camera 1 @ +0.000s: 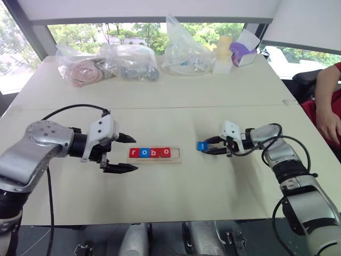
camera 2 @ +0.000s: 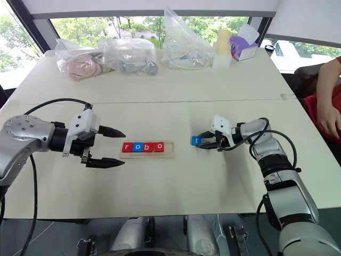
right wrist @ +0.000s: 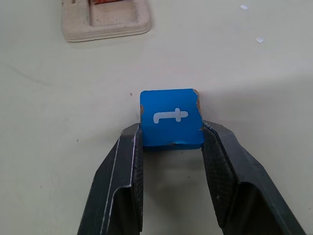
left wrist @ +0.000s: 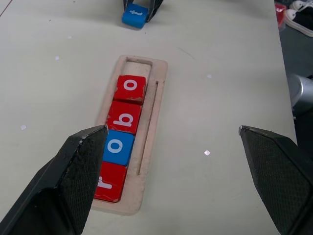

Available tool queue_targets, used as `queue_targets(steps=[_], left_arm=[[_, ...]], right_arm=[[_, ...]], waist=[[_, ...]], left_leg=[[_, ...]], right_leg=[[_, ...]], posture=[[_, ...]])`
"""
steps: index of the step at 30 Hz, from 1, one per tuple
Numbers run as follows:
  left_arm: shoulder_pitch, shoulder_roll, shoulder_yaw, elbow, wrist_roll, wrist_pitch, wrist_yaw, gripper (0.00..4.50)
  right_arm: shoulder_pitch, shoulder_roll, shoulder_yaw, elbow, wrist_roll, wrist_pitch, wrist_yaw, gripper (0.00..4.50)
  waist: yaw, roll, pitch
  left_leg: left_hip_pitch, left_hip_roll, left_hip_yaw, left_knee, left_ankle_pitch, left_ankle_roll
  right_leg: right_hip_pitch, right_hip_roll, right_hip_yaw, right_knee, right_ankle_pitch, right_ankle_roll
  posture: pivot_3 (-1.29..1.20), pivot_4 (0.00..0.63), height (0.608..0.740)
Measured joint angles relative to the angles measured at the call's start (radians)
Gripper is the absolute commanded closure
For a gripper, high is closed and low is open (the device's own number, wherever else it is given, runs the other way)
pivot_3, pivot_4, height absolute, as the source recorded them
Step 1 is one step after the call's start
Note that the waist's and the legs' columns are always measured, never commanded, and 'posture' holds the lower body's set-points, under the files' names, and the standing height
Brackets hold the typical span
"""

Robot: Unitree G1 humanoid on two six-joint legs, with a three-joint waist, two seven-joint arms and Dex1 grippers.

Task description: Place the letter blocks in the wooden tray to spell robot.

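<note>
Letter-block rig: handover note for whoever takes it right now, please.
Right gripper: shut on the blue t block, which is held just above the table to the right of the wooden tray.
Left gripper: open, empty, just left of the tray.
Done: the r, o, b and o blocks sit in the tray in order.
Left: carry the t into the empty end slot on the tray's right, after the second o.

An office-like test room: a plain pale bench (camera 1: 160,101) stands before wide windows (camera 1: 144,32) with trees outside at the top of the frame, clear plastic bags (camera 1: 128,61) of oddments along its far edge, and a seated person's arm (camera 1: 327,101) at right.
</note>
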Motion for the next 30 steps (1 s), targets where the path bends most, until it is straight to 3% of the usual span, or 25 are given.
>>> queue_targets(steps=[3, 6, 11, 21, 30], left_arm=[[0.015, 0.0, 0.011, 0.017, -0.002, 0.001, 0.002, 0.0], [0.04, 0.011, 0.048, 0.035, -0.004, 0.003, 0.006, 0.0], [0.074, 0.029, 0.071, 0.04, -0.004, 0.003, 0.007, 0.0], [0.102, 0.02, 0.093, 0.006, -0.024, 0.025, 0.052, 0.0], [0.137, 0.016, 0.11, -0.001, -0.027, 0.029, 0.083, 0.0]], right_arm=[[0.004, 0.011, -0.008, -0.069, 0.016, 0.103, -0.014, 3.38], [0.018, 0.043, -0.009, -0.303, 0.066, 0.282, -0.032, 3.38], [0.038, 0.07, 0.013, -0.478, 0.068, 0.357, -0.097, 3.38], [0.067, 0.073, 0.106, -0.459, -0.042, 0.31, -0.154, 3.38], [0.068, 0.099, 0.13, -0.451, -0.046, 0.315, -0.144, 3.38]], waist=[[0.0, 0.001, 0.001], [0.0, 0.001, 0.001], [0.013, 0.001, 0.001], [0.002, 0.001, 0.001], [0.004, 0.001, 0.001]], left_leg=[[-0.001, 0.0, 0.0, 0.0, 0.0, 0.0], [-0.004, 0.001, -0.002, -0.001, 0.0, 0.0], [-0.006, -0.001, -0.002, 0.0, 0.0, 0.0], [-0.006, -0.001, -0.001, 0.0, 0.0, 0.0], [-0.006, 0.0, -0.002, 0.0, 0.0, 0.0]], right_leg=[[-0.002, 0.0, 0.0, 0.001, 0.0, 0.0], [-0.005, 0.0, 0.0, 0.002, 0.0, 0.0], [-0.004, -0.002, -0.002, 0.0, 0.0, 0.0], [-0.005, -0.001, -0.001, 0.001, 0.0, 0.0], [-0.005, -0.001, -0.001, 0.001, 0.0, 0.0]], posture=[[0.0, 0.15, 0.735], [0.0, 0.15, 0.735], [0.0, 0.15, 0.735], [0.0, 0.15, 0.735], [0.0, 0.15, 0.735]])
